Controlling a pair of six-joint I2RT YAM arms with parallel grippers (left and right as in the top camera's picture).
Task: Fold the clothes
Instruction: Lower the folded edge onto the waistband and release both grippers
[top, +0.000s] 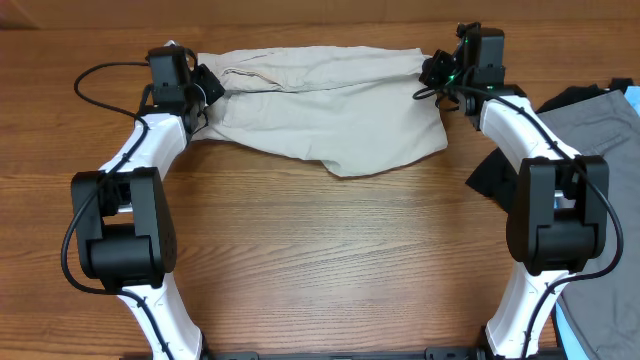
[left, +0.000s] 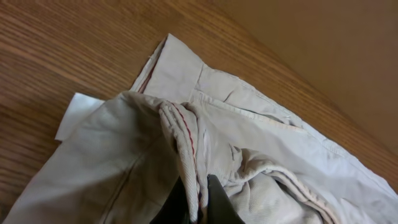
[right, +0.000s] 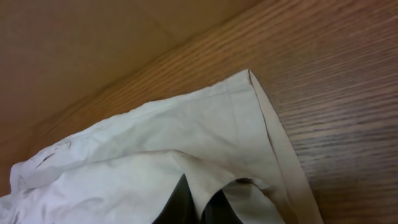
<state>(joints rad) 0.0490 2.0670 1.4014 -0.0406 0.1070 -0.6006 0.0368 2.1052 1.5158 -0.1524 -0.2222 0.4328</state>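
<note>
With left pincer (top: 207, 88) and right pincer (top: 436, 70) clamped on the shorts (top: 320, 110) at frame top, I risk slippage from uneven pulling.

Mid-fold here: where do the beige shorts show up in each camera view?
Overhead: beige shorts stretched across the top centre.
Left wrist: filling lower centre and right, bunched fabric pinched in the left claw at the bottom edge.
Right wrist: lower left and centre, corner pointing up-right, right claw gripping below.
Shared landmark: the wood-grain table under them.
</note>
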